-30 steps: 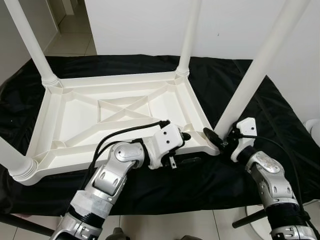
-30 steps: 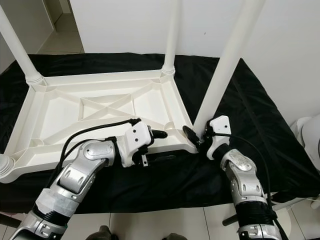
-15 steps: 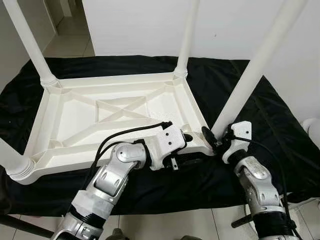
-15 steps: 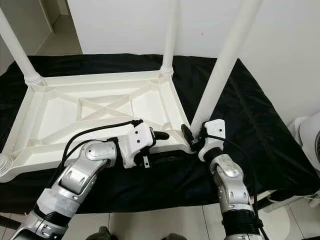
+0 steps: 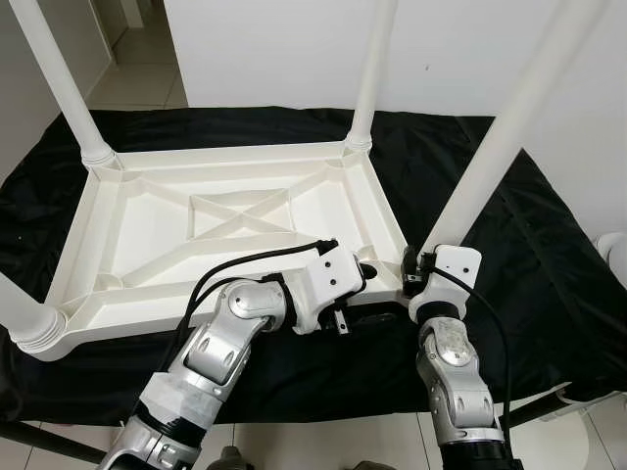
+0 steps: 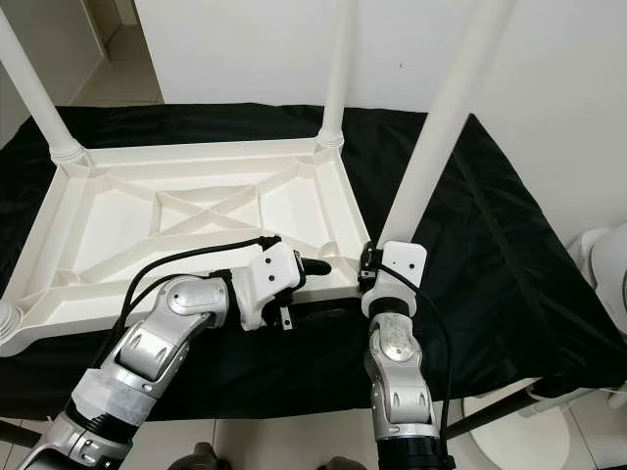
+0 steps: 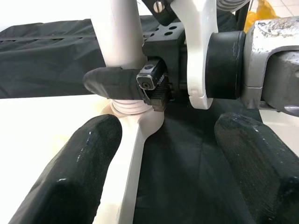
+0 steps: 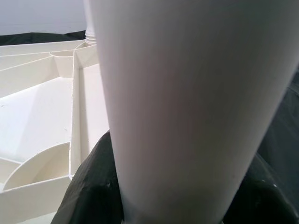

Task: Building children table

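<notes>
A white plastic children's table (image 5: 225, 155) lies upside down on a black cloth, its legs pointing up. My right gripper (image 5: 419, 268) is at the foot of the near-right leg (image 5: 500, 137), shut on it. In the right wrist view the leg (image 8: 187, 93) stands between both black fingers (image 8: 88, 186). My left gripper (image 5: 364, 270) rests at the table's near rim beside that corner. It is open, and in the left wrist view its fingers (image 7: 79, 172) straddle the rim (image 7: 135, 154) and the cloth.
The other legs stand at the far left (image 5: 64, 83), far right (image 5: 370, 69) and near left (image 5: 24, 308). The black cloth (image 5: 549, 255) hangs over the support's front edge. A white wall stands close behind, and a white object (image 6: 602, 264) sits at the right.
My right arm has swung left, from beside the near-right leg to straight in front of it, and its fingers now clasp the leg's foot. The left arm has hardly moved.
</notes>
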`<state>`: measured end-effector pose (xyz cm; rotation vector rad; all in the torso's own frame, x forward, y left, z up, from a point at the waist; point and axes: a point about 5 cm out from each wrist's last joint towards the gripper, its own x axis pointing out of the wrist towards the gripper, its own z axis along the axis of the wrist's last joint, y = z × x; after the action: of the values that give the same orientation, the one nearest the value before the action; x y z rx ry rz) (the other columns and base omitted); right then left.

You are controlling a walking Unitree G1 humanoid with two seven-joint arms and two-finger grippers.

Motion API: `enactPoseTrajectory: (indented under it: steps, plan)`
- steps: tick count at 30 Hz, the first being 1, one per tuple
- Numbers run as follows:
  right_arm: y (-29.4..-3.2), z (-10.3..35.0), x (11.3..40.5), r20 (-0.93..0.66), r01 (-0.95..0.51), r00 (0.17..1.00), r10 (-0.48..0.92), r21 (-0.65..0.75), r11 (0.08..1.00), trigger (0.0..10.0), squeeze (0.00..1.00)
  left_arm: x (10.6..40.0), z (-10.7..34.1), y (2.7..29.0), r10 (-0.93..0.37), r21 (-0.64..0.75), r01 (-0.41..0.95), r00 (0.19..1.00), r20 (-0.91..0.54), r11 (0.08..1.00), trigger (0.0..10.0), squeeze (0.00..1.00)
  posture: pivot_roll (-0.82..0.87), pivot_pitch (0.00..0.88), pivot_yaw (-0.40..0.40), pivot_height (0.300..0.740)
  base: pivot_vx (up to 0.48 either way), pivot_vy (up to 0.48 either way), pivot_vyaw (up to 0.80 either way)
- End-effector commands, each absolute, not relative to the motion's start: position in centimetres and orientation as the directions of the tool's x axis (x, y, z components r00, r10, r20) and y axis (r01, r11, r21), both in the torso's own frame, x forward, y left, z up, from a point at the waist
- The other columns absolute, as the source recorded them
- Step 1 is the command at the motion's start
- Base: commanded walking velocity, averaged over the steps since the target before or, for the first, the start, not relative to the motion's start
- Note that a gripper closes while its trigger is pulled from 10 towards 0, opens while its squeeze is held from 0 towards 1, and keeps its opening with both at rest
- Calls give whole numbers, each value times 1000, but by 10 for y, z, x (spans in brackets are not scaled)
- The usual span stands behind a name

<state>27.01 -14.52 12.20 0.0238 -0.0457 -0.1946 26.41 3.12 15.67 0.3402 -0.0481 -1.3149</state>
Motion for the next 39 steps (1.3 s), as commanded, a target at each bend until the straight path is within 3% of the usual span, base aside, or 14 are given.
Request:
enactPoseTrajectory:
  steps: [1,4,5,6,7,17,18,19,30,39]
  plan:
    - [-135,109,266,-34,208,978,-206,66,976,10000,0,266,158,29,-947,283,930,286,-149,236,10000,0,-41,0,-7,740,0,0,0]
    - [-131,112,268,-30,181,983,-179,77,980,10000,0,266,158,29,-947,281,930,284,-149,235,10000,0,-44,0,-6,740,0,0,0]
    - [-131,116,272,-18,151,988,-150,61,987,10000,459,265,158,28,-949,284,932,278,-152,227,10000,0,-37,0,-7,740,0,0,0]
    - [-131,116,272,-18,151,988,-150,61,987,10000,459,265,158,28,-949,284,932,278,-152,227,10000,0,-37,0,-7,740,0,0,0]
    - [-130,117,272,-17,151,988,-150,61,987,10000,1000,266,158,28,-948,285,931,280,-152,229,10000,0,-36,0,-6,740,0,0,0]
    - [-139,123,265,32,86,996,-88,68,994,10000,1000,267,158,30,-942,284,926,299,-150,249,10000,0,-33,0,-14,740,0,0,0]
    - [-143,125,264,39,63,997,-67,79,995,10000,796,267,158,30,-942,284,926,300,-148,250,10000,0,-36,0,-13,740,0,0,0]
    - [-148,126,263,47,37,998,-40,76,996,10000,0,268,158,29,-942,284,925,300,-147,251,10000,0,-36,0,-13,740,0,0,0]
    - [-184,134,265,80,-272,957,278,-83,959,10000,0,271,160,27,-945,291,925,294,-144,244,10000,0,-47,0,-2,740,0,0,0]
    - [-185,132,280,5,-461,885,466,-144,876,10000,0,273,163,26,-945,301,922,296,-139,244,10000,0,-32,0,0,740,0,0,0]
